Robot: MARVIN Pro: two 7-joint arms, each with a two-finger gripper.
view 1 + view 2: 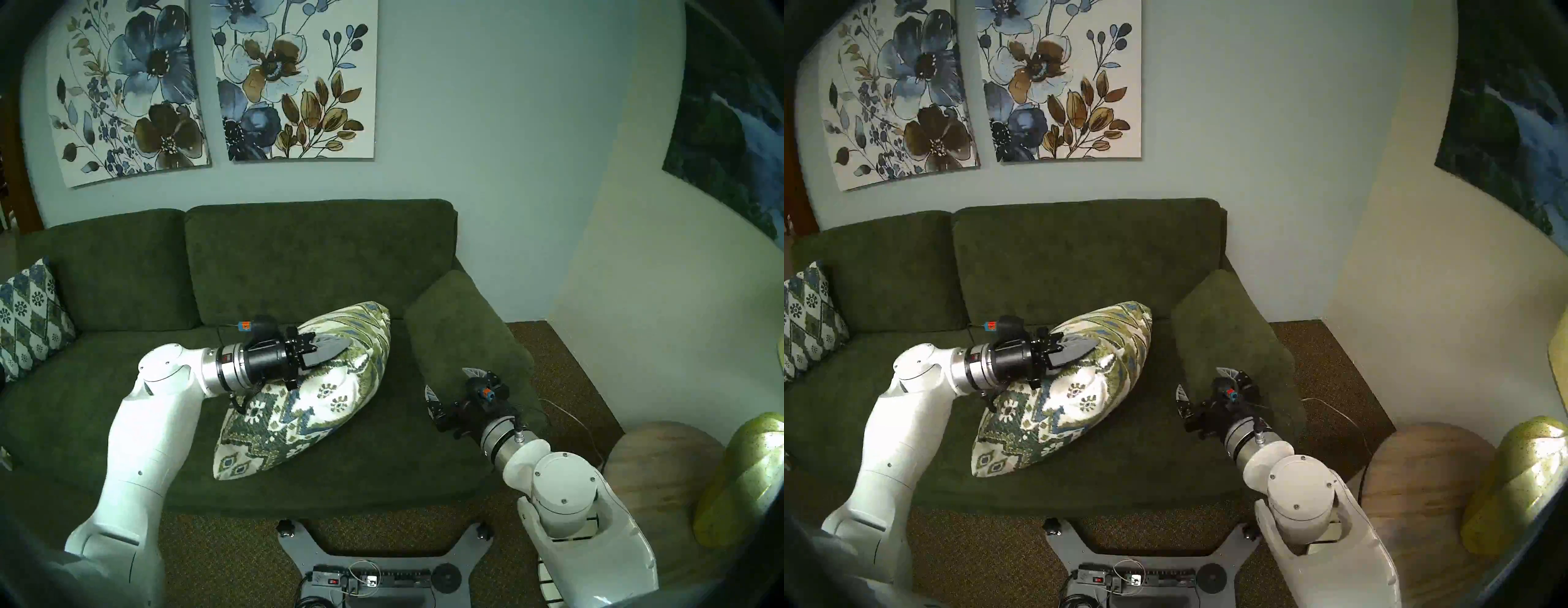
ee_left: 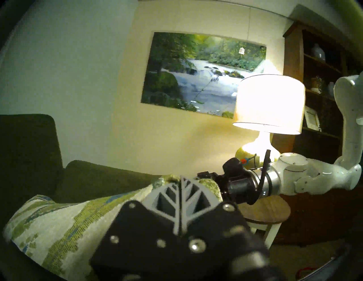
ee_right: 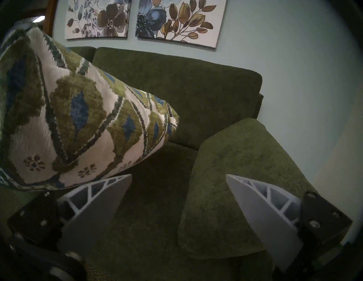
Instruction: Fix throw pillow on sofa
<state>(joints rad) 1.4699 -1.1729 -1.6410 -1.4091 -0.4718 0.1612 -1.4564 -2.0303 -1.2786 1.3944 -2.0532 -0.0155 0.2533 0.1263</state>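
The throw pillow (image 1: 322, 403) (image 1: 1076, 399), cream with green and blue zigzag bands, lies tilted on the right seat of the dark green sofa (image 1: 318, 263). Its far corner is raised toward the back cushion. My left gripper (image 1: 345, 343) (image 1: 1096, 349) (image 2: 181, 179) is shut, its fingers flat together and resting on the pillow's (image 2: 59, 221) upper left side. My right gripper (image 1: 452, 382) (image 1: 1203, 381) (image 3: 178, 175) stands open with nothing in it, between the pillow (image 3: 68, 117) and the padded armrest (image 1: 462, 335) (image 3: 235, 176).
A second cushion (image 1: 29, 314) with a diamond lattice leans at the sofa's left end. A round wooden side table (image 1: 662, 463) with a yellow-green lamp base (image 1: 742, 479) stands right of the armrest. My base (image 1: 373, 564) sits on the carpet before the sofa.
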